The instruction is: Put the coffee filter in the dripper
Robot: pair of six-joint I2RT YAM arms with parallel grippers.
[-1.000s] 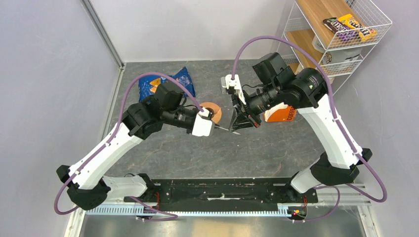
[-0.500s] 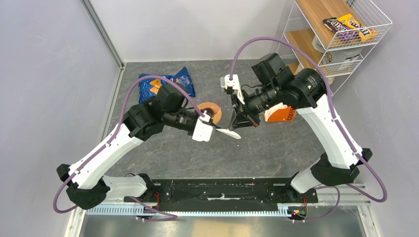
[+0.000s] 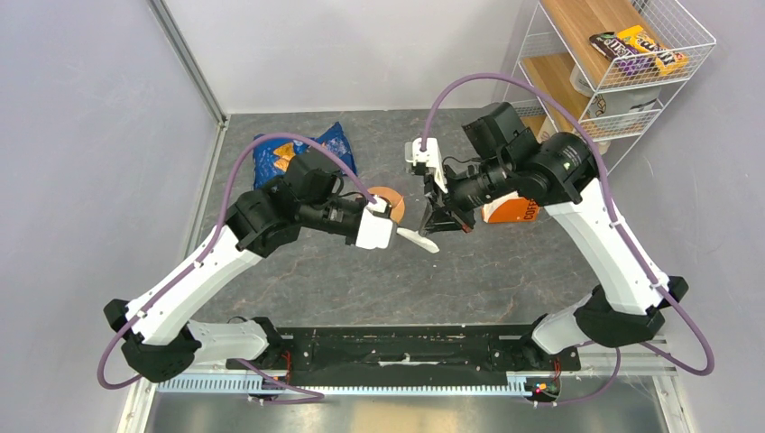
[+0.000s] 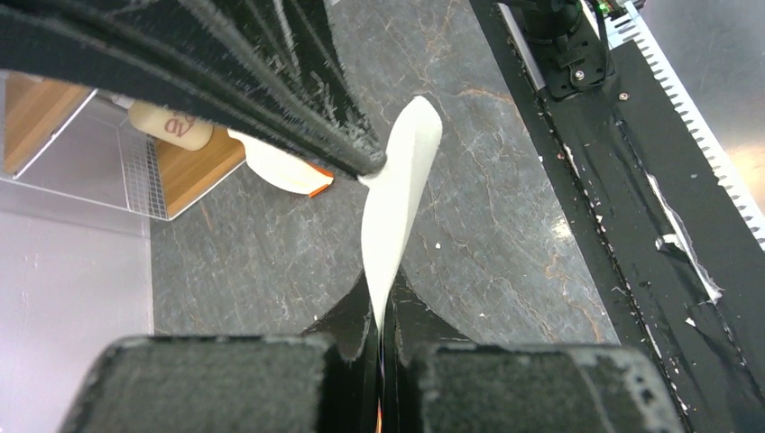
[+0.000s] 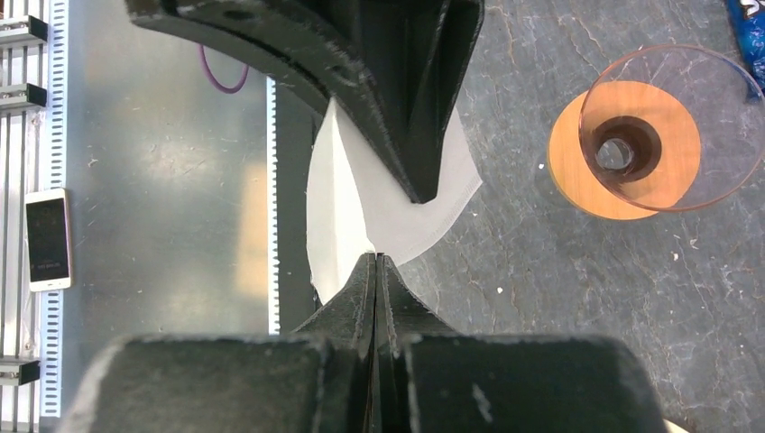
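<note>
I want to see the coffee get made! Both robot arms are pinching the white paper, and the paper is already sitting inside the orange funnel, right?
Not quite. Both arms' jaws do pinch the white paper, but it is not inside the orange funnel; it is held off to one side, apart from it. The right wrist view shows this.

the coffee filter (image 3: 418, 241), a thin white paper cone pressed nearly flat, is held off the surface, one edge pinched in the left gripper (image 4: 383, 307) and another in the right gripper (image 5: 374, 262). the dripper (image 5: 568, 167), an orange disc with a dark hollow centre, lies just beyond the left gripper, apart from the filter.
</note>
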